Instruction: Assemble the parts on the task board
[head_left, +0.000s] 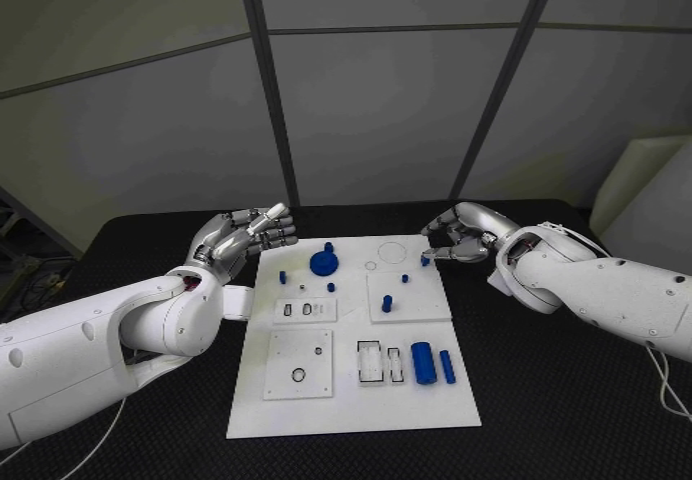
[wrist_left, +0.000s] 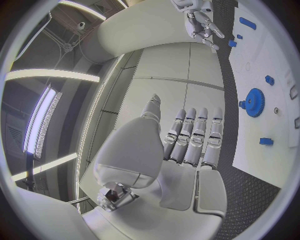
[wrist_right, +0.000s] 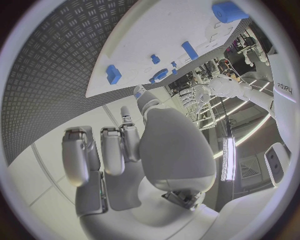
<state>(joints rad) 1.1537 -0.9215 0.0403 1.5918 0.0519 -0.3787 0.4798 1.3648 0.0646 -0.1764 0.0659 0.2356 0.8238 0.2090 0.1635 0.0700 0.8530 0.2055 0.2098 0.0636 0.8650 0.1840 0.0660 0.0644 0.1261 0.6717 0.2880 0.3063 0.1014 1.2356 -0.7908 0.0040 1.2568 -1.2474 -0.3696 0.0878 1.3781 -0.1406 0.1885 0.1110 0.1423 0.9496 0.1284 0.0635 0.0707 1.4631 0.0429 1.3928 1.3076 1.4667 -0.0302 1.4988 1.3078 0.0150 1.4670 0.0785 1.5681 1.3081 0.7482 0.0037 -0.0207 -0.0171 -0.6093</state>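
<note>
- The fingers (head_left: 441, 248) of the right hand (head_left: 462, 238) are half bent, their tips still apart from the thumb, right at a small blue piece (head_left: 427, 259). I cannot tell whether they touch it.
- That small blue piece sits at the far right edge of the task board (head_left: 353, 415), at about 1 o'clock from the board's middle.
- The fingers (wrist_left: 200, 140) of the left hand (head_left: 242, 238) are straight, raised and apart, and hold nothing. The hand hovers off the board's far left corner, at about 11 o'clock.
- Nearest the left hand is the blue gear (head_left: 325, 263), lying flat on the board at about 12 o'clock.
- At about 5 o'clock, a thick blue cylinder (head_left: 423, 362) and a slim blue pin (head_left: 447, 366) lie side by side, close but apart, next to 2 narrow slots (head_left: 381, 362).
- The board lies flat on the black counter (head_left: 562, 420), whose surface is ribbed.
- Handling, as a judgement:
  - The parts look like hard moulded pieces: light, stiff and smooth, so likely to slip or roll if nudged.
  - The small piece is best pinched across its sides near the top, leaving its lower end free to enter a hole.
  - The gear is better taken by its raised hub than by the toothed rim.
  - The cylinder wants a grip across its middle, so it does not tip on the way to its seat.
  - Little force should be needed, and a hard squeeze on so small a piece could flick it away.
</note>
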